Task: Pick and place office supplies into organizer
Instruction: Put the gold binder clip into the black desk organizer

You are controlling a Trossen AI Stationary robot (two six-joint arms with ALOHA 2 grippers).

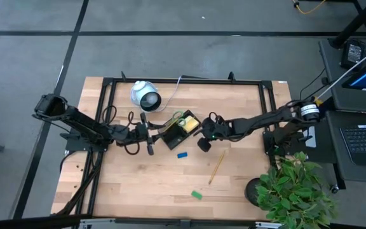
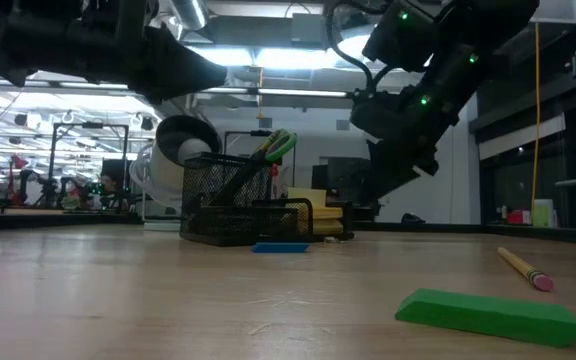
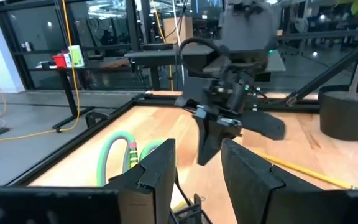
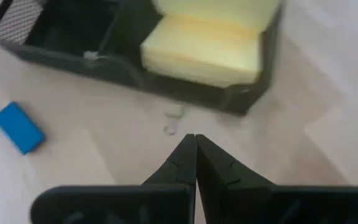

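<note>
- Right gripper (image 4: 195, 146) is pinched fully shut with nothing in it, hanging just off the organizer's (image 1: 170, 137) sticky-note end.
- Left gripper (image 3: 197, 171) sits at the organizer's other side, fingers spread apart and holding nothing that I can see.
- Organizer is a black mesh tray near the middle of the table (image 1: 138, 184), with a taller cup section and a low section.
- Yellow sticky-note pads fill the low section; one pair of green-handled scissors (image 2: 278, 143) stands handles-up in the cup.
- Loose on the wood: one small blue block (image 1: 182, 154) just beside the organizer, one pencil (image 1: 216, 166) further out, one green block (image 1: 197, 195) well apart near the table's front.
- White round device (image 1: 145, 95) with a cable sits behind the organizer, and a potted plant (image 1: 294, 187) is at the table's corner.
</note>
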